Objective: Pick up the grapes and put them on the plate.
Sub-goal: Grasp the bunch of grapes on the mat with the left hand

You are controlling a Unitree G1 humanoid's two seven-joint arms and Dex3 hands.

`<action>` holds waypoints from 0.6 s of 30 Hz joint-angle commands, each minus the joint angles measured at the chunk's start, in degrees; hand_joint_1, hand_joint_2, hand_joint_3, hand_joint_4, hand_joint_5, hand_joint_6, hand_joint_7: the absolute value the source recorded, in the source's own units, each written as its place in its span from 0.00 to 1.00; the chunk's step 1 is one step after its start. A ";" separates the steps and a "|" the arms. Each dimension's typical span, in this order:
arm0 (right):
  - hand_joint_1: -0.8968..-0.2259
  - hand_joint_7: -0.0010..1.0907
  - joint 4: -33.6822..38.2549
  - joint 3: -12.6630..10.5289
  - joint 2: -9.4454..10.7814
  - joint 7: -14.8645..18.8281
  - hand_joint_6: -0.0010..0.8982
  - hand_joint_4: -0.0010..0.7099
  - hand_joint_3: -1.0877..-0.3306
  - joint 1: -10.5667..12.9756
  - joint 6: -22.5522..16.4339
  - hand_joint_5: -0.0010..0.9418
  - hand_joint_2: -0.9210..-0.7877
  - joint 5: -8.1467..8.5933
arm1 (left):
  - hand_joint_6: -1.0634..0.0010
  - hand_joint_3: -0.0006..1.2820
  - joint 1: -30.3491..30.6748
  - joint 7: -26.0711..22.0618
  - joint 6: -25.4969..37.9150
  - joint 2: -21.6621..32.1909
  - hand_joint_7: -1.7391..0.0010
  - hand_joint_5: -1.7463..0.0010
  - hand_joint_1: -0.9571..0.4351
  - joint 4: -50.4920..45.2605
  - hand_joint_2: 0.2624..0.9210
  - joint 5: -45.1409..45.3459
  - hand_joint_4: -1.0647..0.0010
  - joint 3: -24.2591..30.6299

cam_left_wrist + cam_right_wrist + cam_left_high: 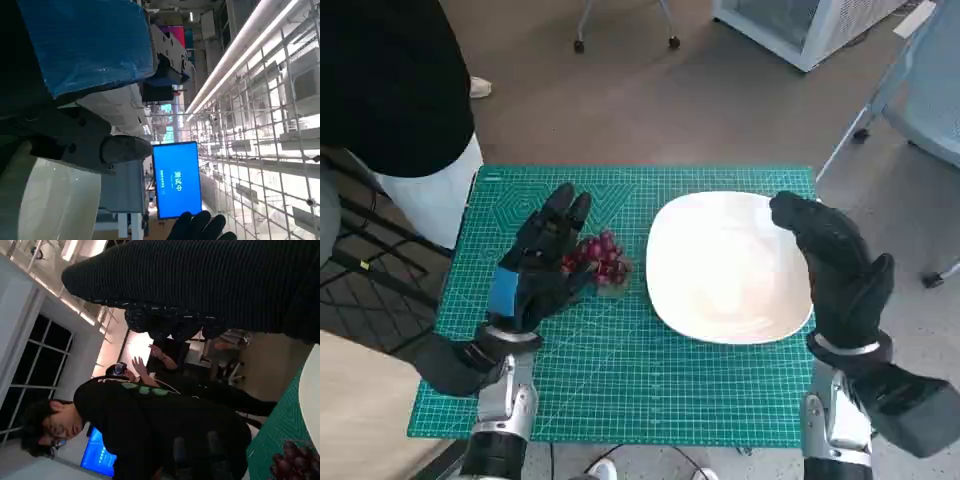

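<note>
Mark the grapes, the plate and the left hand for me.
grapes (602, 258): head view, middle of the bunch.
plate (725, 268): head view, bare centre.
left hand (535, 268): head view, its back, beside the grapes.

Left hand (85, 75): blue-taped back and black fingers fill upper left. Blue screen (176, 179) beyond; right hand (200, 229) fingertips at lower edge. Wire-grid ceiling, strip lights.

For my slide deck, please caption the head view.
Left hand beside the grapes on the green mat; right hand hovers at the white plate.
</note>
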 commanded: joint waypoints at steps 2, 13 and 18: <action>0.71 0.32 0.31 -0.04 -0.22 -0.36 0.20 0.52 0.73 0.36 0.89 0.00 0.00 -0.54 | 0.63 0.30 -0.69 0.15 -0.70 0.35 1.00 1.00 0.57 0.62 1.00 0.81 0.71 -0.16; 0.71 0.33 0.03 0.19 -0.27 -0.25 0.20 0.52 0.73 0.33 0.70 0.00 0.00 -0.62 | 0.63 0.30 -0.70 -0.34 -0.31 0.36 1.00 1.00 0.57 0.52 1.00 0.37 0.71 -0.27; 0.71 0.34 0.36 0.12 -0.42 -0.06 0.19 0.52 0.73 0.10 0.61 0.00 0.00 -0.49 | 0.64 0.30 -0.76 -0.23 -0.31 0.29 1.00 1.00 0.57 0.55 1.00 0.51 0.72 -0.33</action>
